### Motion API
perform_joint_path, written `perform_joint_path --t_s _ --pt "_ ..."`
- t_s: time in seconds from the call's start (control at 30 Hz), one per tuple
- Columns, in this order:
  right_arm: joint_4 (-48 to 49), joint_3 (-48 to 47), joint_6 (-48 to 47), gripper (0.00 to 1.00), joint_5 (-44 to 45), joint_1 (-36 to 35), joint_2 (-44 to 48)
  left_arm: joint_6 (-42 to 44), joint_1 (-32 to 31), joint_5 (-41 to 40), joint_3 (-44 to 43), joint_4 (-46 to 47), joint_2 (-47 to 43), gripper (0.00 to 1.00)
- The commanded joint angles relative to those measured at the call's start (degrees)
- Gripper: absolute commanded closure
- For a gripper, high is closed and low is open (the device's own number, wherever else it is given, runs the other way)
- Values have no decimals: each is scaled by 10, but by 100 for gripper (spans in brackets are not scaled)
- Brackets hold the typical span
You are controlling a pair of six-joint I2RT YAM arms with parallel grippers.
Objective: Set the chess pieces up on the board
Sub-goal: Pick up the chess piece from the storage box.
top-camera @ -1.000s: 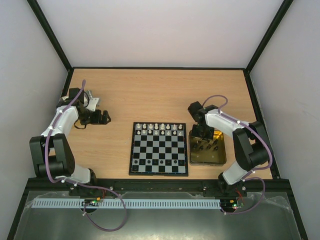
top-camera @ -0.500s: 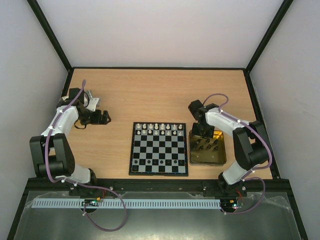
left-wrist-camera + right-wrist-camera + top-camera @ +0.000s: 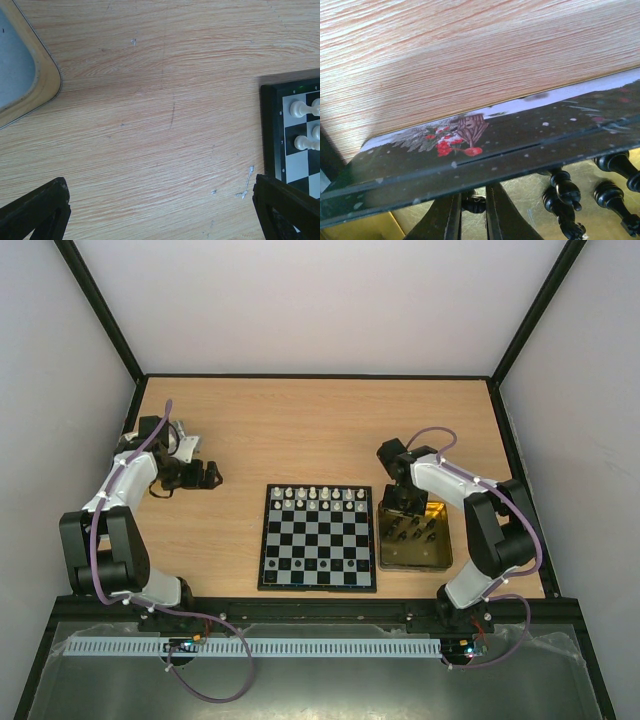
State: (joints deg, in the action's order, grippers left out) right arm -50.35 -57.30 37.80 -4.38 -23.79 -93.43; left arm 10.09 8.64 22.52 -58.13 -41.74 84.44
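Note:
The board (image 3: 318,550) lies at the table's middle, with white chess pieces (image 3: 318,498) lined along its two far rows. A gold tin (image 3: 440,558) to its right holds several black chess pieces (image 3: 415,532). My right gripper (image 3: 403,512) reaches down into the tin's far end. In the right wrist view its fingers (image 3: 445,220) are closed narrowly on a black piece (image 3: 474,202), behind the tin's decorated wall (image 3: 470,135); other black pieces (image 3: 562,190) lie to the right. My left gripper (image 3: 207,475) is open and empty over bare wood, left of the board (image 3: 295,150).
In the left wrist view a rounded grey lid-like corner with a tan rim (image 3: 30,85) lies at the upper left, and four white pieces (image 3: 298,107) show at the board's far left corner. Black frame rails border the table.
My right wrist has shifted slightly over the far end of the tin. The left arm has not moved.

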Motion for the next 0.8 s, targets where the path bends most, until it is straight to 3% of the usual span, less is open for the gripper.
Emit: perform_joint_path --t_s 0.0,0.77 --pt "3 9 5 93 -14 2 0 6 -2 9 -11 -12 10 1" --pt "-49 -19 -10 95 18 1 36 5 -6 7 -10 -10 13 1"
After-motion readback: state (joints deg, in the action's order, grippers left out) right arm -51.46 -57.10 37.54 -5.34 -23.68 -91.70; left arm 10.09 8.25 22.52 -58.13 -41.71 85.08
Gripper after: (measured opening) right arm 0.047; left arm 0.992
